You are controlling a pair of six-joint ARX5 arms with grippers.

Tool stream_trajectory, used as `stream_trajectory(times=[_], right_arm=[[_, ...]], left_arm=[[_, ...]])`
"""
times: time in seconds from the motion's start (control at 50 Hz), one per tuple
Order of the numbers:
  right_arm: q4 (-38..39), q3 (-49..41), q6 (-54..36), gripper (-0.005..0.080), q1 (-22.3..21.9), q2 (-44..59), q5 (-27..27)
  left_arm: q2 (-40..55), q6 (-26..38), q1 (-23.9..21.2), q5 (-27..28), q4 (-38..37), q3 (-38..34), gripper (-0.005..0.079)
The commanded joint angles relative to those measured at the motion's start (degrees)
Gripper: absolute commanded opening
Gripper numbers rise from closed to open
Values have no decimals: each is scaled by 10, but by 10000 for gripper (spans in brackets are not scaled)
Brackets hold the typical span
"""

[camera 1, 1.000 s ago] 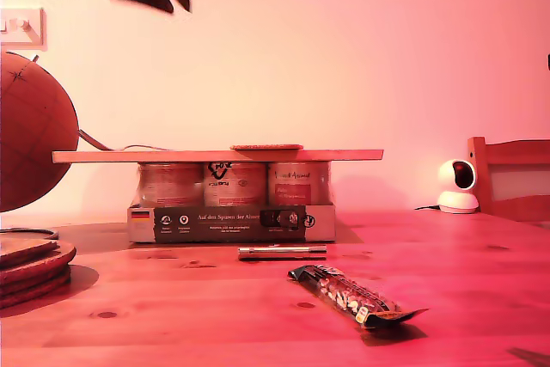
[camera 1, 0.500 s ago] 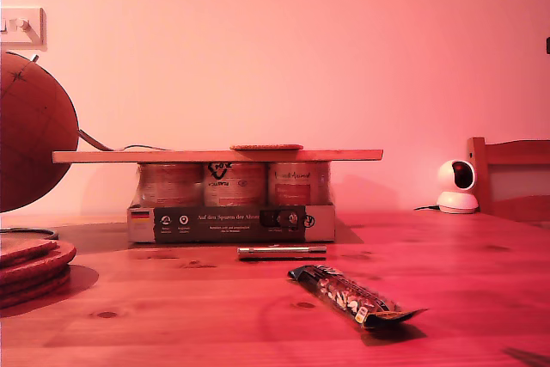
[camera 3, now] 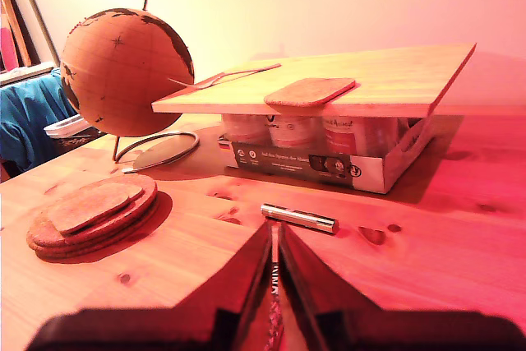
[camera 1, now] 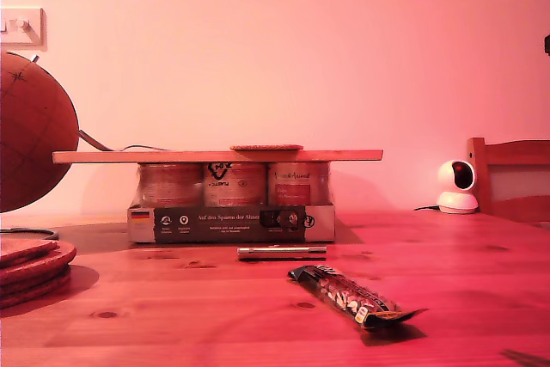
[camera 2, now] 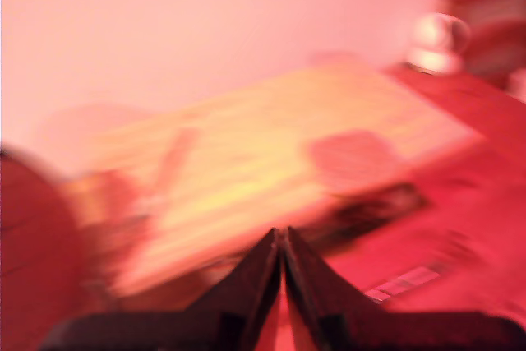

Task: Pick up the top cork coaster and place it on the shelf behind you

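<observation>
Globe [camera 1: 30, 131] at exterior view's left; cans [camera 1: 234, 183] in tray [camera 1: 230, 223]; metal tube [camera 1: 282, 252], snack bar [camera 1: 352, 296] on table [camera 1: 455, 281].

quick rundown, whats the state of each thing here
coaster: lying flat on the shelf, free of both grippers
shelf: level, resting on the jars
jars: upright in their carton tray
snack bar: lying on the table, wrapper closed
metal tube: lying on its side
my first gripper: shut, empty
my second gripper: shut, empty

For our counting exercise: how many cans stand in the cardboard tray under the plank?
3 cans show, in a row: one at the exterior view's left, one in the middle, one at its right. More may hide behind them.
</observation>
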Motion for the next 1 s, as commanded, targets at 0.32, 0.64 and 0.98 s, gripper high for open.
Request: stream_trajectory(times=[0.32, 0.64, 0.98], right_arm=[[12, 9, -1, -12, 2, -3, 121], [14, 9, -2, -12, 2, -3, 117], [-36, 9, -2, -12, 2, -3, 117]], left_arm=[[-136, -30, 71, 30, 129, -218, -24], [-233, -66, 71, 28, 215, -372, -24], [-370, -76, 71, 25, 187, -458, -24]])
